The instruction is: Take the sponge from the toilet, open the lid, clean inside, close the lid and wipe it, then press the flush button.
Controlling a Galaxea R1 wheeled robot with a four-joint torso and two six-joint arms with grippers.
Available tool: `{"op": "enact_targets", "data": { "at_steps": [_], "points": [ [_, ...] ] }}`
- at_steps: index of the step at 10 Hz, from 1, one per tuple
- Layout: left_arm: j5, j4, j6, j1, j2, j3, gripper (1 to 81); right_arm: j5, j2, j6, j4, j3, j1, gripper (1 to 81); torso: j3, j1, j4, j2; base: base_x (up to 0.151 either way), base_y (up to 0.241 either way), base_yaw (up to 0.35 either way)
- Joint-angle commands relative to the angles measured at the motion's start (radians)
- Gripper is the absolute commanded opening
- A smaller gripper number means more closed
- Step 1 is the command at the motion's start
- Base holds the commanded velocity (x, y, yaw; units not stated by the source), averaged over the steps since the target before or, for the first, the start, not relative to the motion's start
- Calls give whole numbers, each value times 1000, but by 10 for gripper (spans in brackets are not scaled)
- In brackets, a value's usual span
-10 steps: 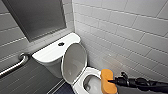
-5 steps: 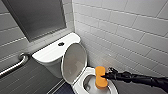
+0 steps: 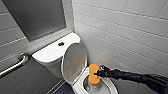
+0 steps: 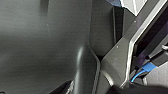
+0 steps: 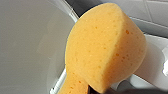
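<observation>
The lid [image 3: 73, 62] stands raised, leaning toward the tank of the toilet [image 3: 50, 53], so the bowl rim [image 3: 111, 88] is exposed. A tiled wall [image 3: 125, 37] runs close beside the toilet. The right gripper [image 3: 100, 73] reaches over the bowl, clenched on the sponge [image 3: 93, 74], which stands upright with its lower end over the bowl opening. The flush button [image 3: 61, 44] sits mid-tank.

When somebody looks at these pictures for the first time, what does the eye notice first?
The bright orange sponge, held by the right pincer at the open bowl of the white toilet, stands out first. Beside it the lid stands raised, and the dark flush button sits in the tank top.
</observation>
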Motion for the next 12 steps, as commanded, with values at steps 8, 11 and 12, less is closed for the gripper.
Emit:
{"op": "enact_targets", "data": {
  "at_steps": [8, 11, 12],
  "points": [
    [73, 24, 0, 83, -7, 32, 811, 119, 74, -5, -28, -183, 44, 10, 0, 0, 0, 0, 0, 0, 0],
    [64, 25, 1, 88, -2, 35, 811, 123, -62, 7, -30, -39, 14, 10, 0, 0, 0, 0, 0, 0, 0],
    [62, 25, 1, 89, 1, 35, 811, 122, -123, 9, -28, 26, -5, 10, 0, 0, 0, 0, 0, 0, 0]
  ]
}}
